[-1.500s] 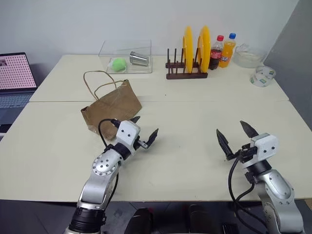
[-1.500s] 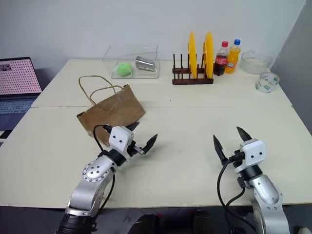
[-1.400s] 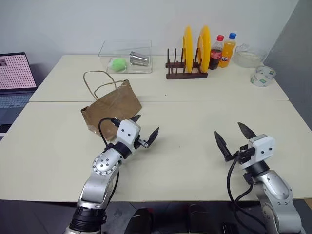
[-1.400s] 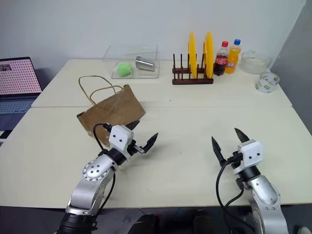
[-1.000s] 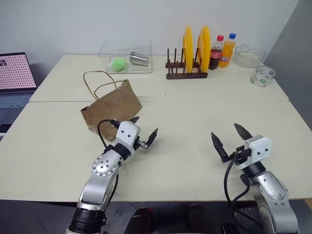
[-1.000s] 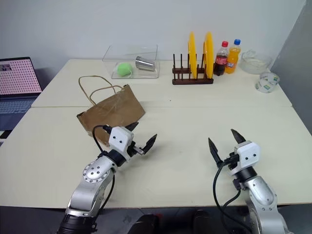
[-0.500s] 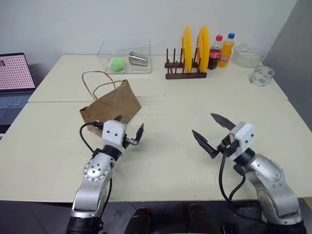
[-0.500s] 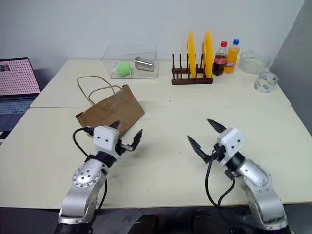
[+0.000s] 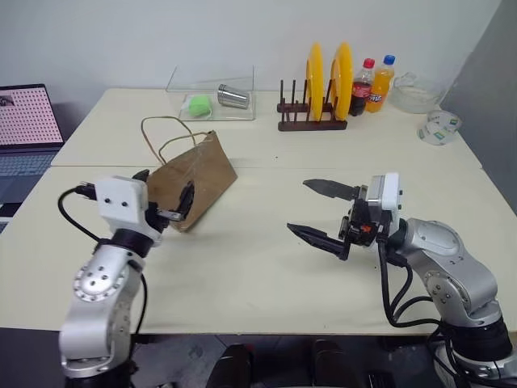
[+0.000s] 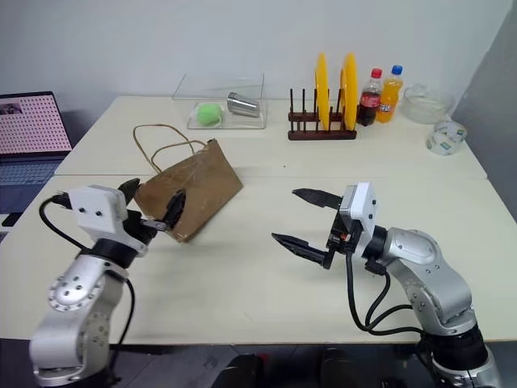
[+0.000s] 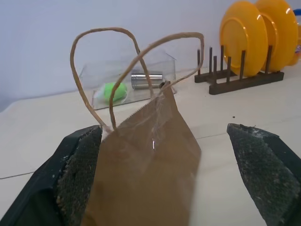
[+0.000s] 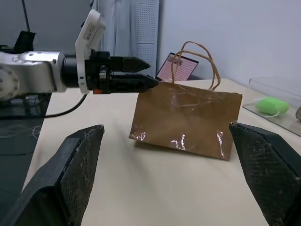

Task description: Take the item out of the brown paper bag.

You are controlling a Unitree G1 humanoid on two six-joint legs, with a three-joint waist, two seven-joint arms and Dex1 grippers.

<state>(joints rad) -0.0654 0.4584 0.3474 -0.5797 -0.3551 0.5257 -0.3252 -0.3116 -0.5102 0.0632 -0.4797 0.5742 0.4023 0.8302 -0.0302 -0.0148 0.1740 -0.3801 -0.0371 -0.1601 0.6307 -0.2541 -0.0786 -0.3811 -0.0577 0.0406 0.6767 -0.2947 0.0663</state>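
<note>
Both hands gape wide and empty, left hand [image 9: 166,198] straddling the brown paper bag [image 9: 196,181], right hand [image 9: 317,212] apart.

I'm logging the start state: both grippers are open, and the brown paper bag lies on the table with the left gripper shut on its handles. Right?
Not quite. The left gripper is open, like the right gripper, and holds nothing. The left wrist view shows its fingers spread on either side of the brown paper bag, with the handles standing free. The rest holds.

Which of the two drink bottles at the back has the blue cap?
The orange soda bottle, the outer one of the pair. The cola bottle between it and the yellow plates has a red cap and dark contents.
</note>
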